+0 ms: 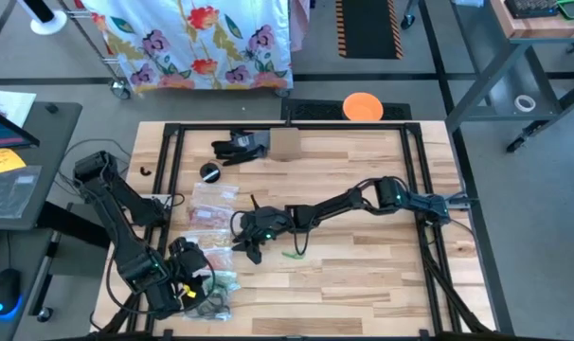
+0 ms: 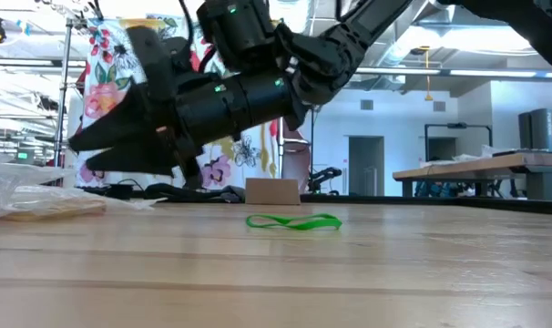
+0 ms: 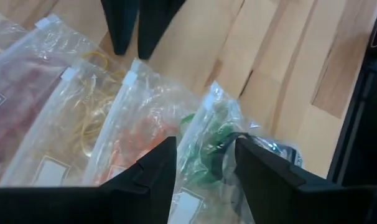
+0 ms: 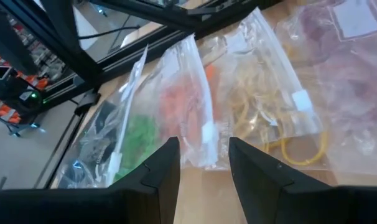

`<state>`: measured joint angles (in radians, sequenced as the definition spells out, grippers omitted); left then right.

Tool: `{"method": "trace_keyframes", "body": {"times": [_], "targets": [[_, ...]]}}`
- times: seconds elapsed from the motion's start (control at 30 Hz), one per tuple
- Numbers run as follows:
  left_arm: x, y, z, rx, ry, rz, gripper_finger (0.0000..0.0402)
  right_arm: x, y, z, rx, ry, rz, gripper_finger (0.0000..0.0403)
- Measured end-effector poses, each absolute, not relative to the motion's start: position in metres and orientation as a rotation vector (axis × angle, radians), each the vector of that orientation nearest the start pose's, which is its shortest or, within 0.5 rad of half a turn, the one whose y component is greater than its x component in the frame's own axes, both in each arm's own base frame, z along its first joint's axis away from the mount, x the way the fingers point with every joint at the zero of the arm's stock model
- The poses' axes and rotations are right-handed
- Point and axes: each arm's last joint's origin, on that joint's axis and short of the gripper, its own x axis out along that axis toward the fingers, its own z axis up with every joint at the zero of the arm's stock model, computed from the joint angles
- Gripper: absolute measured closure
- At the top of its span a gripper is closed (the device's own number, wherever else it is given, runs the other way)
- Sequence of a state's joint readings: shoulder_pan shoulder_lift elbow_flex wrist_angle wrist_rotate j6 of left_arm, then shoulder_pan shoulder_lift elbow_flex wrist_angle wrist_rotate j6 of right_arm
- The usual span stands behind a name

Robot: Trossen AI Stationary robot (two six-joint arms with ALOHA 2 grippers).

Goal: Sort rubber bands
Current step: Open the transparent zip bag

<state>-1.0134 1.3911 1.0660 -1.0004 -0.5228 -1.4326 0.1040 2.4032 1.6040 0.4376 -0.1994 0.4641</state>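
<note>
High view | L gripper (image 3: 204, 165) jaws apart over bags (image 3: 145, 118) | R gripper (image 4: 204, 165) jaws apart | green band (image 2: 292, 221) loose

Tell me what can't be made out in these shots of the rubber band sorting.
- Left gripper: high view, too small and dark to read its fingers.
- Bag contents: right wrist view, wrinkled plastic blurs single bands.
- Green rubber band: high view, just a small streak beside the right gripper.
- Bags: low view, cut by the edge.

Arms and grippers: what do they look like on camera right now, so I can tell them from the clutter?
Both arms are black and jointed. The right gripper shows small green lights on its body; the left gripper has broad, flat, tapered black fingers. Black cables trail beside the left arm.
</note>
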Motion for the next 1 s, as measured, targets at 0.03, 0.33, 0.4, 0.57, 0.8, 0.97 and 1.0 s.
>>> {"method": "trace_keyframes", "body": {"times": [0.03,0.33,0.4,0.57,0.8,0.97,1.0], "targets": [[0.143,-0.202,0.252,-0.377,0.962,0.308,0.0242,0.516,0.06,0.111,0.477,0.443,0.206,0.027],[0.143,-0.202,0.252,-0.384,0.957,0.309,0.0242,0.541,0.065,0.091,0.52,0.455,0.286,0.027],[0.143,-0.202,0.252,-0.386,0.956,0.307,0.0242,0.541,0.067,0.092,0.507,0.457,0.278,0.0273],[0.143,-0.202,0.252,-0.385,0.956,0.308,0.0242,0.54,0.067,0.091,0.479,0.474,0.271,0.0348],[0.145,-0.202,0.253,-0.392,0.92,0.315,0.0242,0.534,0.06,0.112,0.43,0.552,0.308,0.0395],[0.146,-0.202,0.254,-0.384,0.879,0.322,0.0242,0.516,0.027,0.185,0.289,0.597,0.245,0.0396],[0.146,-0.202,0.254,-0.384,0.876,0.323,0.0242,0.508,0.02,0.201,0.265,0.622,0.232,0.0396]]}}
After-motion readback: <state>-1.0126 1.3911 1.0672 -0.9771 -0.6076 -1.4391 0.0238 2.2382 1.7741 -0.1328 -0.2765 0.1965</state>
